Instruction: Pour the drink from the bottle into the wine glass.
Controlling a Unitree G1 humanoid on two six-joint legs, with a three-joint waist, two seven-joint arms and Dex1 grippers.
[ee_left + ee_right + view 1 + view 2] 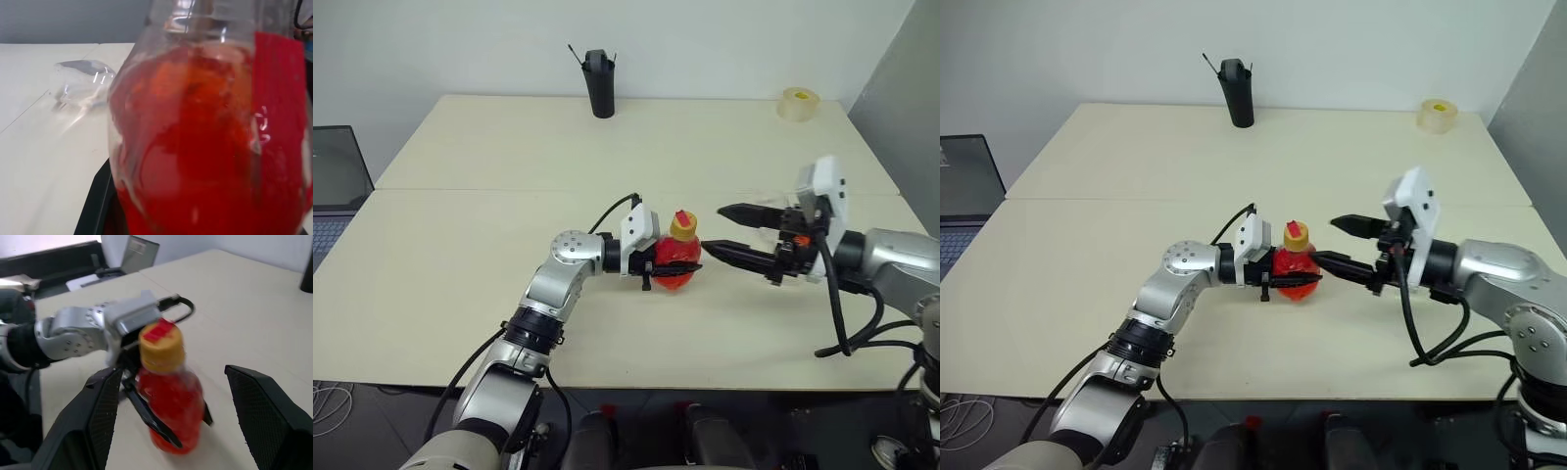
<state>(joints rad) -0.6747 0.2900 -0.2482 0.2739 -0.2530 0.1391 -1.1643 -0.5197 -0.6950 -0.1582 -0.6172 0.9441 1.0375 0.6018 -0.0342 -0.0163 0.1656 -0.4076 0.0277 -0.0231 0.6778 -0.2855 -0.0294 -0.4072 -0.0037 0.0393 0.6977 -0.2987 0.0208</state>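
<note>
Red-filled bottle (677, 257) gripped by left claw (656, 264); right claw (736, 233) gapes beside it.

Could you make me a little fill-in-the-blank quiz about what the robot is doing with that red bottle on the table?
1. The left gripper is shut on the ____, which is full of red drink.
2. The bottle has a ____ cap with a red mark on top.
3. The right gripper has its fingers ____, just beside the bottle.
4. At the table's far edge stands a black ____, away from a roll of tape.

Missing words: bottle; yellow; open; pen holder
</note>
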